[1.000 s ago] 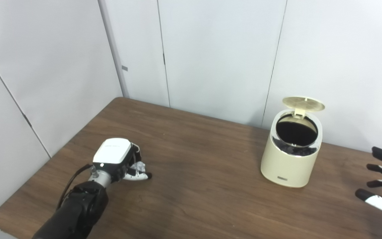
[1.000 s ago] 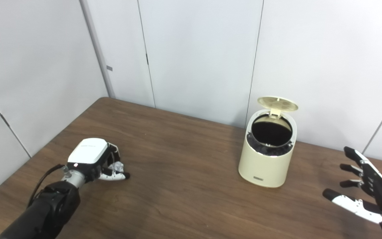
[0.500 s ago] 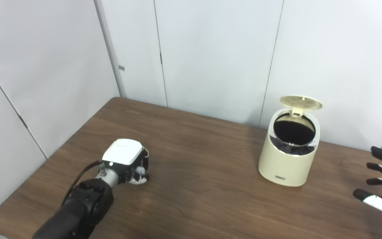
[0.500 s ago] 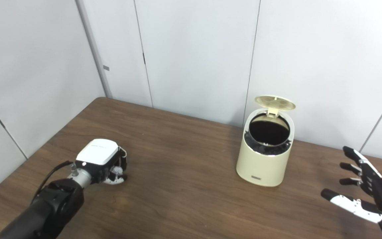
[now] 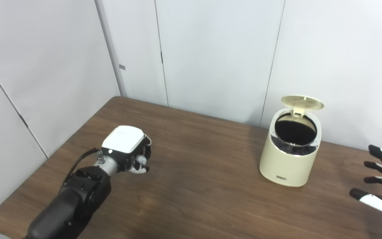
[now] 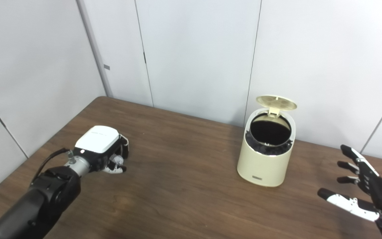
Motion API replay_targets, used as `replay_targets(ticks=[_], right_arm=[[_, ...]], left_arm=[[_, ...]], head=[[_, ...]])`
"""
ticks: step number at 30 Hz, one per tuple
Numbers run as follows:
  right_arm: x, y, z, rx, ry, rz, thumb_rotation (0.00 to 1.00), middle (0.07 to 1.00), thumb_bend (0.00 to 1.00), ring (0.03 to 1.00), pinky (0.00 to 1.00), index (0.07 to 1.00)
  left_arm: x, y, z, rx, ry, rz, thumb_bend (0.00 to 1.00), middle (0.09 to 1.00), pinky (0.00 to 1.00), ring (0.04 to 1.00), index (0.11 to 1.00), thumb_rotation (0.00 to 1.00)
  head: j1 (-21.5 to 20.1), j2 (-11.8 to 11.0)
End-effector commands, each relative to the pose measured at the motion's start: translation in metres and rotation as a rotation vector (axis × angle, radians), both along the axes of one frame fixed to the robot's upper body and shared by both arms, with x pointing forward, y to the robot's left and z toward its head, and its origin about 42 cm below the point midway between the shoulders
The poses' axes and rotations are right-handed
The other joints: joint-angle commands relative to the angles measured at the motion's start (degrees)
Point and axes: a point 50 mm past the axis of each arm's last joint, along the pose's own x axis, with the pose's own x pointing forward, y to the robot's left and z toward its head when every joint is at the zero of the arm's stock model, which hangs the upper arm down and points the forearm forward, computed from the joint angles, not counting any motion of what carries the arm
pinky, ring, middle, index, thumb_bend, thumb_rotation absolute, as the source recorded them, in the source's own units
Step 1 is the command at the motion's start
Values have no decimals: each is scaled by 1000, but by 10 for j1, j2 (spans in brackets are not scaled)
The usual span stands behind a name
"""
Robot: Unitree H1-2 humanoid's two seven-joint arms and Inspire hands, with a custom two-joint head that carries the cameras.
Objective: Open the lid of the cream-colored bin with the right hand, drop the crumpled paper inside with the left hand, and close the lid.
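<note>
The cream-colored bin (image 5: 288, 162) stands toward the right of the brown table, its round lid (image 5: 302, 102) tipped up at the back and its dark inside showing. At the table's left, my left hand (image 5: 127, 148) is shut on the crumpled paper (image 5: 140, 160), a whitish wad peeking out under the curled fingers. The hand is lifted a little off the wood, well left of the bin. My right hand (image 6: 365, 186) hovers open at the right edge, fingers spread, holding nothing, to the right of the bin.
The wooden table (image 5: 197, 186) runs up to white wall panels behind the bin. Its left edge and front left corner lie close to my left arm (image 5: 68, 205). A wide stretch of bare wood separates the left hand from the bin.
My left hand has closed fully around the paper and risen slightly off the table. The right hand has barely drifted. The camera shifted a little between frames.
</note>
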Motion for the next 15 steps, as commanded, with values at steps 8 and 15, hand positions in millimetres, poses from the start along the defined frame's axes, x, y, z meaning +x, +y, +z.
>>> replay_targets(ticks=[8, 15], right_arm=[[7, 4, 28, -13, -113, 16, 436, 929, 861, 840, 643, 918], [9, 12, 28, -29, -121, 15, 421, 927, 853, 847, 691, 926]], left_arm=[[9, -3, 31, 4, -90, -78, 500, 429, 314, 373, 528, 0], [25, -28, 67, 10, -140, -199, 505, 484, 243, 422, 485, 0]], head=[[-7, -3], [-23, -15]])
